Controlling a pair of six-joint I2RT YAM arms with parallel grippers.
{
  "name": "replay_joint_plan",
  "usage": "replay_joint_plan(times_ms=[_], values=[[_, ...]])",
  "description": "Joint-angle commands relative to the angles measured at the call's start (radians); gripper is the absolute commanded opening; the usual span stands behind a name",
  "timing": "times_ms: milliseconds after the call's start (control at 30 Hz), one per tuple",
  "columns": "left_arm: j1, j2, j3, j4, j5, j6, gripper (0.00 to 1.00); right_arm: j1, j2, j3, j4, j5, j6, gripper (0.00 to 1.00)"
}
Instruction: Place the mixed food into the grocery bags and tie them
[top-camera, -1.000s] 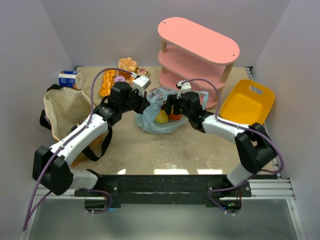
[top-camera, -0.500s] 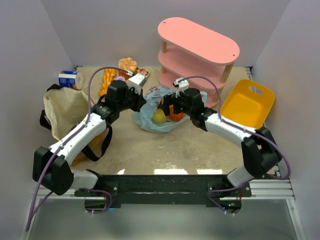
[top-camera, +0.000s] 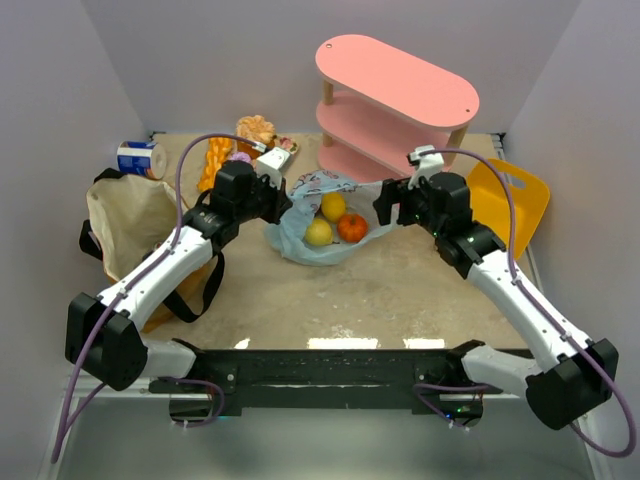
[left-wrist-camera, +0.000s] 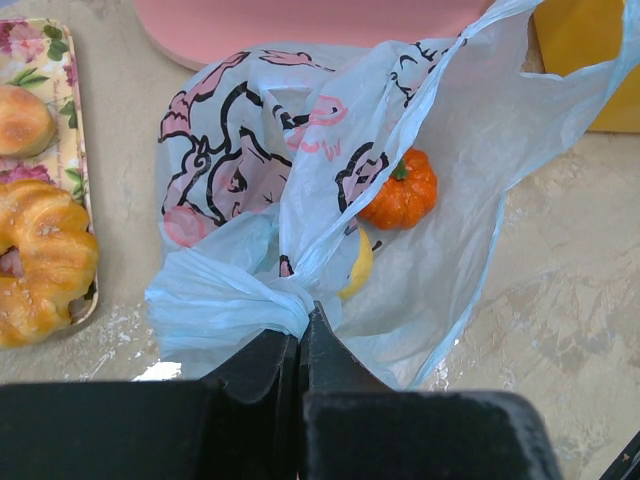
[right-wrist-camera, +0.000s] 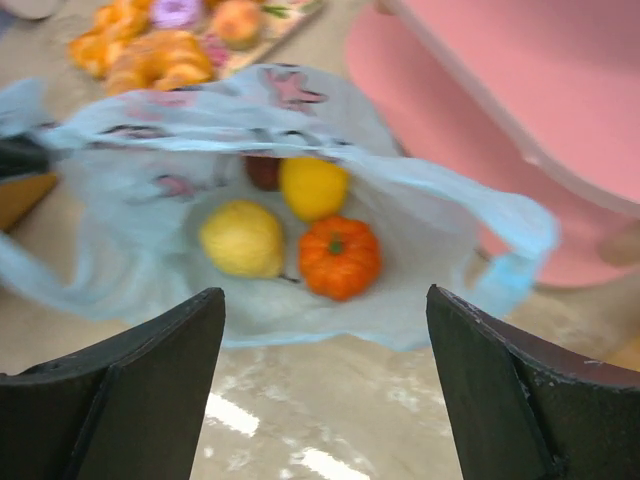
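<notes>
The light-blue bag (top-camera: 300, 245) lies mid-table with its mouth open and its length running left to right between the two arms. The left gripper (left-wrist-camera: 303, 335) is clenched on the bag's left handle, which is bunched into a twisted knot of plastic at the fingertips. The right gripper (right-wrist-camera: 322, 300) hangs just off the bag's right side with its jaws spread wide and nothing between them, pointing across the open mouth.

Inside the bag sit a small orange pumpkin-shaped fruit (right-wrist-camera: 340, 257), a pale yellow fruit (right-wrist-camera: 242, 238) and a lemon-like fruit (right-wrist-camera: 313, 187), with something dark behind them that is too blurred to name.

The free loop handle (right-wrist-camera: 520, 245) trails from the bag's right end, to the right of and slightly beyond the open jaws. The right arm is plainly the nearer one to it. Tying this bag would seem to call for that handle to be gathered and drawn toward the clamped left one.

The pink shelf (top-camera: 400, 90) stands close behind the handle, with its lowest deck near the plastic, so an approach from the back looks cramped. The yellow basket (top-camera: 500, 205) lies behind the right arm. The tan tote (top-camera: 140, 225) slumps at the table's left edge, well apart from the action. A tray of pastries (left-wrist-camera: 60, 180) sits just beyond the left gripper, and a blue-and-white can (top-camera: 138, 158) lies in the far left corner.
</notes>
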Motion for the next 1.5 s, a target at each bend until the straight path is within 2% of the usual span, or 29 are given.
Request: replay_joint_plan(times_ms=[0,200,267,300,367,400,467,500,533,667,800,867,1067,1100,1167,1200,1300,1467], values=[[0.008,-0.011,0.021,0.024,0.012,0.007,0.00,-0.131,0.018,-0.047,-0.027,-0.012,-0.022,0.85],[0.008,-0.013,0.021,0.024,0.008,0.010,0.00,-0.146,0.090,-0.077,0.065,-0.029,-0.044,0.82],[0.008,-0.013,0.021,0.024,0.009,0.011,0.00,-0.151,0.131,-0.085,0.096,-0.055,-0.045,0.78],[0.008,-0.011,0.022,0.021,0.009,0.011,0.00,-0.152,0.145,-0.085,0.113,-0.053,-0.044,0.67],[0.008,-0.016,0.024,0.019,0.002,0.019,0.00,-0.152,0.173,-0.080,0.112,-0.050,-0.042,0.54],[0.009,-0.016,0.025,0.016,-0.001,0.020,0.00,-0.154,0.174,-0.071,0.110,-0.058,-0.053,0.42],[0.018,-0.020,0.035,0.015,0.008,0.022,0.00,-0.152,0.162,-0.057,0.087,-0.064,-0.070,0.27],[0.023,-0.023,0.047,0.015,0.017,0.016,0.00,-0.152,0.139,-0.025,0.069,-0.060,-0.087,0.07],[0.037,-0.025,0.059,0.010,0.029,0.011,0.00,-0.152,0.121,-0.004,0.047,-0.058,-0.096,0.00],[0.055,-0.002,0.191,-0.083,0.060,-0.001,0.00,-0.152,0.029,0.146,-0.126,-0.043,-0.134,0.00],[0.060,0.007,0.277,-0.138,0.052,-0.010,0.00,-0.152,-0.040,0.278,-0.207,-0.049,-0.137,0.00],[0.060,0.023,0.309,-0.149,0.052,-0.015,0.00,-0.152,-0.060,0.282,-0.218,-0.046,-0.133,0.00],[0.060,0.133,0.351,-0.220,0.087,0.000,0.00,-0.154,-0.043,0.153,-0.207,-0.018,-0.110,0.00],[0.060,0.156,0.354,-0.223,0.104,0.005,0.06,-0.154,-0.043,0.139,-0.203,-0.023,-0.104,0.00],[0.060,0.171,0.374,-0.220,0.129,0.014,0.28,-0.152,-0.059,0.099,-0.183,-0.027,-0.094,0.00],[0.060,0.180,0.392,-0.220,0.127,0.017,0.50,-0.154,-0.065,0.090,-0.180,-0.029,-0.096,0.00],[0.061,0.175,0.467,-0.218,0.092,0.053,0.75,-0.152,-0.082,0.078,-0.183,-0.023,-0.093,0.00],[0.103,0.116,0.487,-0.116,0.017,0.060,0.94,-0.152,-0.077,0.082,-0.181,-0.053,-0.079,0.00]])
